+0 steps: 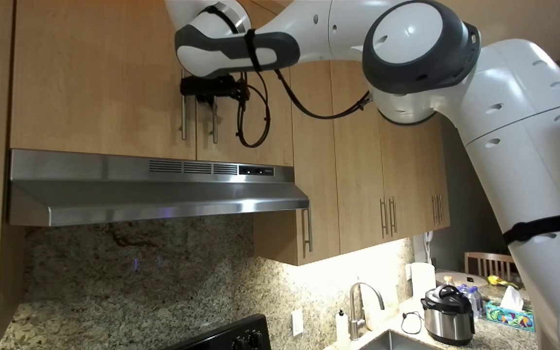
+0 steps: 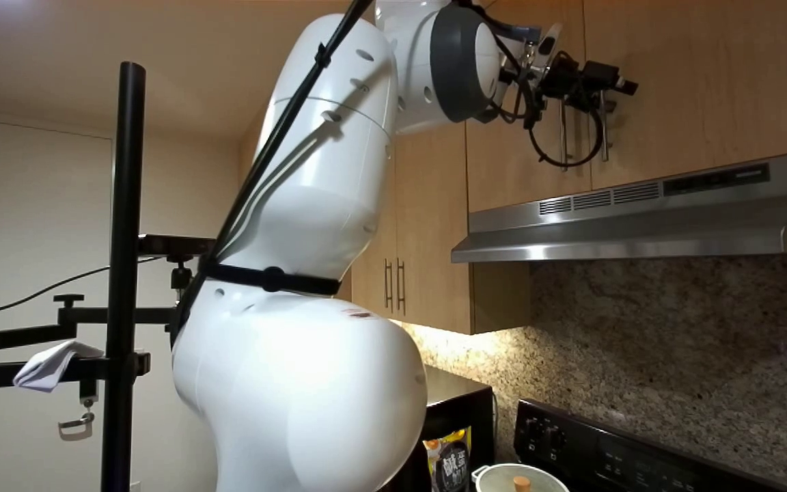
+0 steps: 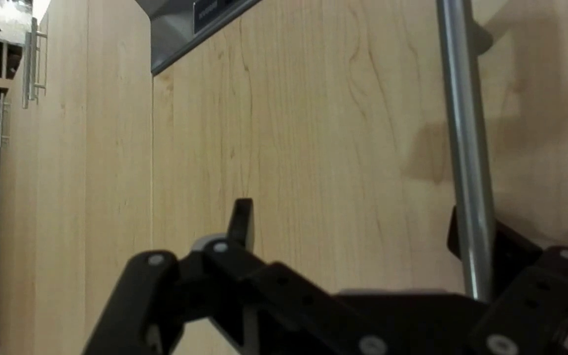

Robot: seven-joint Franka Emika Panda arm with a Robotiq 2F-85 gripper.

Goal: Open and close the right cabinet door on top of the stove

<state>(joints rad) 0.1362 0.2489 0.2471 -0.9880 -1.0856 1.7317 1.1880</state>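
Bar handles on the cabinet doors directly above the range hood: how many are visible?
2. One bar handle is at the left edge of the right cabinet door, another handle at the right edge of its twin door. The robot partly hides both.

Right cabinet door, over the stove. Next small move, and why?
I'd probably ease the gripper a little straight back from the right cabinet door. The door looks shut, the jaws stand open, and in the wrist view the bar handle crosses in front of one jaw, which seems hooked behind it; a gentle pull may start the swing.
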